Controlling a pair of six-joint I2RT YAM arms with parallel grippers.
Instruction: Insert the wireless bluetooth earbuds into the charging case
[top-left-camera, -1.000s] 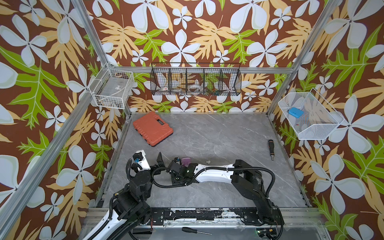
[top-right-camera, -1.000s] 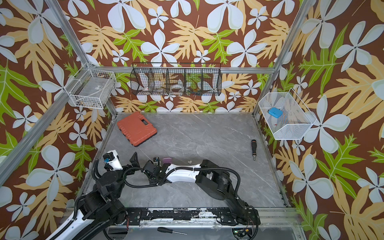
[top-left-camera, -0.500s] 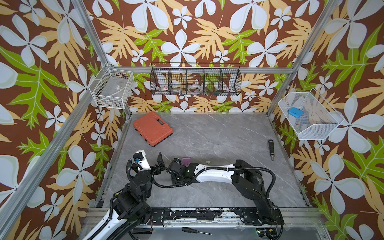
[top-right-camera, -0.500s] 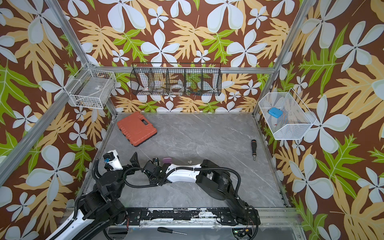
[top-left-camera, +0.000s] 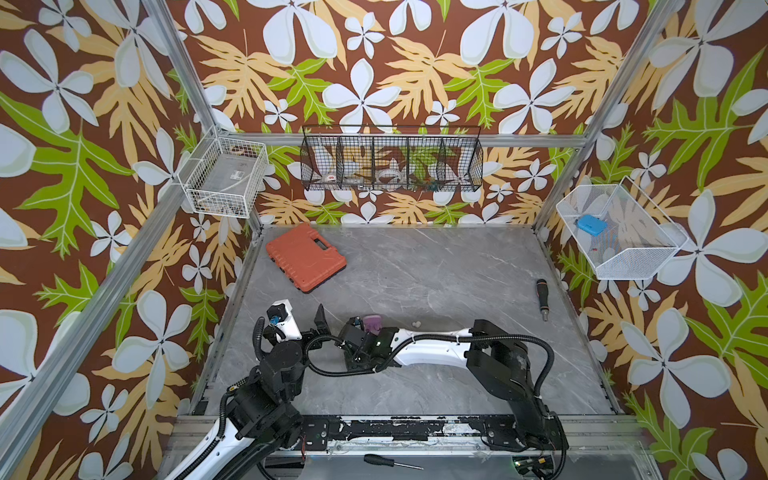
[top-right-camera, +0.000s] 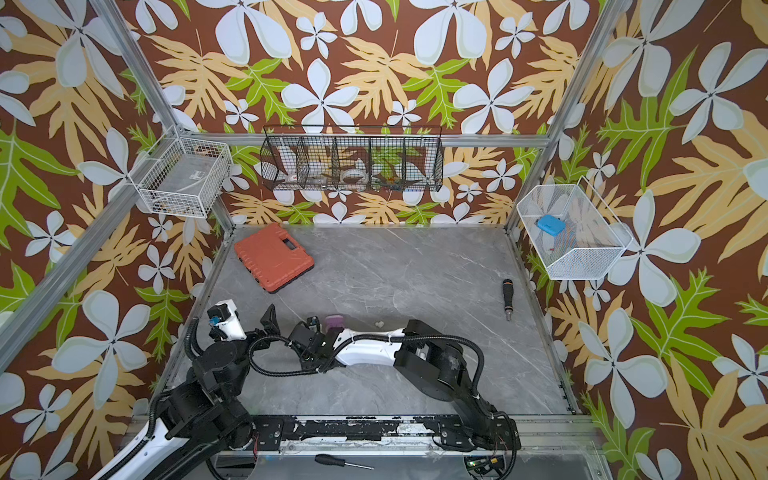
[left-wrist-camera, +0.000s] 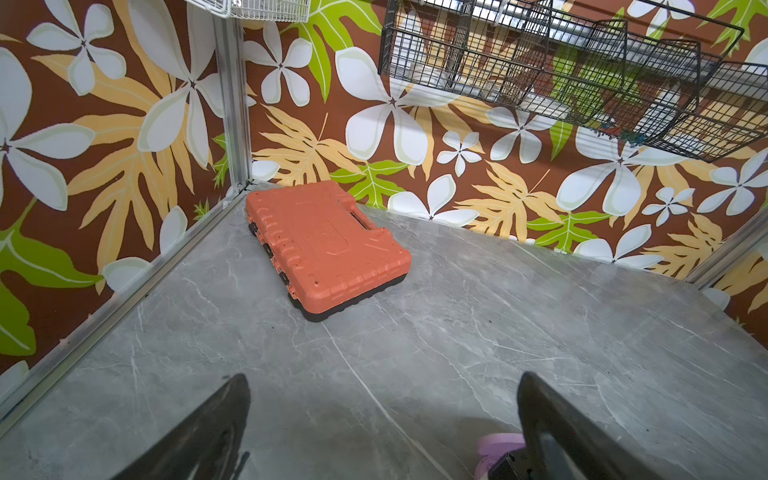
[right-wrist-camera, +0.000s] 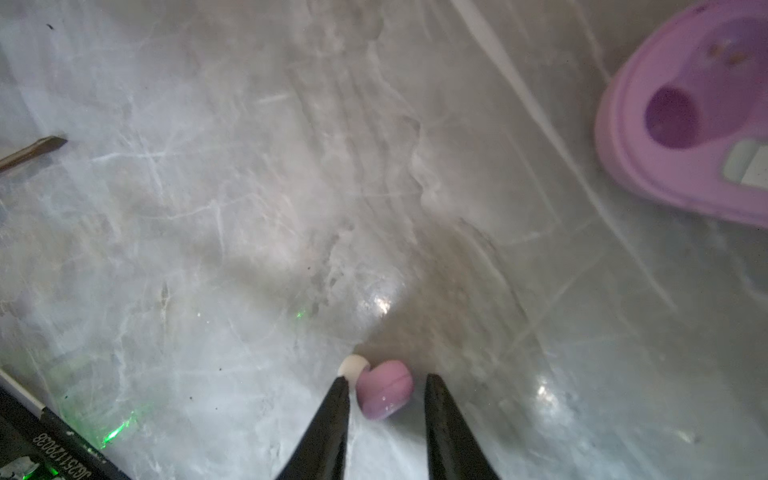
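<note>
Straddling the lilac earbud (right-wrist-camera: 384, 392) on the table (right-wrist-camera: 208, 208), the right gripper (right-wrist-camera: 388, 378) is narrowly parted, not pinching, and pretty much where it was a second ago. The open charging case (right-wrist-camera: 681, 120) is nearby. The left gripper (left-wrist-camera: 383, 375) is spread wide. A label strip (right-wrist-camera: 62, 455) starts "JG25", rest unclear.

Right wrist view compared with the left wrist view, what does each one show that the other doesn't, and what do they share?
Only the right wrist view shows a lilac earbud and a screwdriver tip. Only the left wrist view shows the orange tool case and the black wire basket. Both show the grey marble table and the lilac charging case, only a sliver in the left one.
</note>
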